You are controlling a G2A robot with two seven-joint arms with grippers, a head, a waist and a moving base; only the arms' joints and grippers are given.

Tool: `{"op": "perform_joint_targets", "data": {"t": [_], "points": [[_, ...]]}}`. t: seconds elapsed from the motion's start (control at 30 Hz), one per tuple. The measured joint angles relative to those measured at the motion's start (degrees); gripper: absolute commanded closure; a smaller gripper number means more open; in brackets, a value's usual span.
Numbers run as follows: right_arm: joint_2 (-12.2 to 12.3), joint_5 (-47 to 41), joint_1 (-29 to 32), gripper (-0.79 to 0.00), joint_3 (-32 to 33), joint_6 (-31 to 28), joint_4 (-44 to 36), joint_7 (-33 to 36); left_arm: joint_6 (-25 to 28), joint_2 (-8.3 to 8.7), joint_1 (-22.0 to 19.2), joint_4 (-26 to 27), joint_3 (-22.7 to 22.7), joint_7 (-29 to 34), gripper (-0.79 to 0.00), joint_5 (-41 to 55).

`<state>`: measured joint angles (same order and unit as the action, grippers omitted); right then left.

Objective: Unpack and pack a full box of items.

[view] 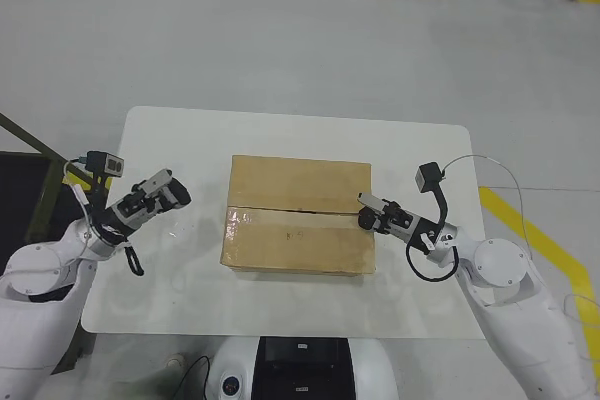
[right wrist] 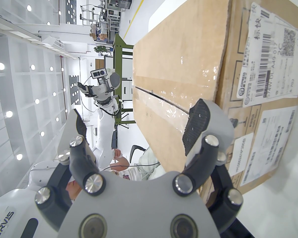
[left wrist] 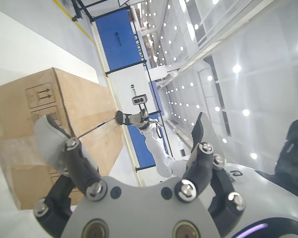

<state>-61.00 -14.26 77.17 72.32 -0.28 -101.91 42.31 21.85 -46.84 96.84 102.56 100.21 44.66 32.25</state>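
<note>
White table (view: pixel 180 290) — closed box (view: pixel 298 215) flat, long axis and seam left-right.

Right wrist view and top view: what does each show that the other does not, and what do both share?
Right wrist view: the box's end face with white labels, and the ribbed pads of the open right gripper. Top view: the white table on all sides of the box. Both: the closed box top with its centre seam, the right gripper at the seam's end, the left gripper beyond the opposite end.
</note>
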Motion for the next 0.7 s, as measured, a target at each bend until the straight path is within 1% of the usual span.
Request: {"op": "perform_joint_targets", "data": {"t": [0.1,0.23,0.33,0.4,0.47,0.53,0.7], "points": [[0.0,0.0,0.0,-0.785,0.0,0.0,0.0,0.0,1.8,-0.03,2.6,-1.4,2.0,-0.3,-0.785,-4.9],[0.0,0.0,0.0,-0.785,0.0,0.0,0.0,0.0,5.4,0.02,7.1,-2.8,7.8,0.2,-0.785,-9.3],[0.0,0.0,0.0,-0.785,0.0,0.0,0.0,0.0,7.4,0.14,9.8,-3.3,12.5,1.8,-0.785,-12.5],[0.0,0.0,0.0,-0.785,0.0,0.0,0.0,0.0,8.6,0.23,10.9,-3.8,14.9,2.7,-0.785,-15.1],[0.0,0.0,0.0,-0.785,0.0,0.0,0.0,0.0,9.9,0.29,11.3,-4.6,17.0,2.5,-0.785,-18.8],[0.0,0.0,0.0,-0.785,0.0,0.0,0.0,0.0,11.3,0.28,11.1,-5.1,18.0,1.4,-0.785,-23.1],[0.0,0.0,0.0,-0.785,0.0,0.0,0.0,0.0,14.1,0.23,9.4,-6.5,17.4,-1.3,-0.785,-31.8]]}}
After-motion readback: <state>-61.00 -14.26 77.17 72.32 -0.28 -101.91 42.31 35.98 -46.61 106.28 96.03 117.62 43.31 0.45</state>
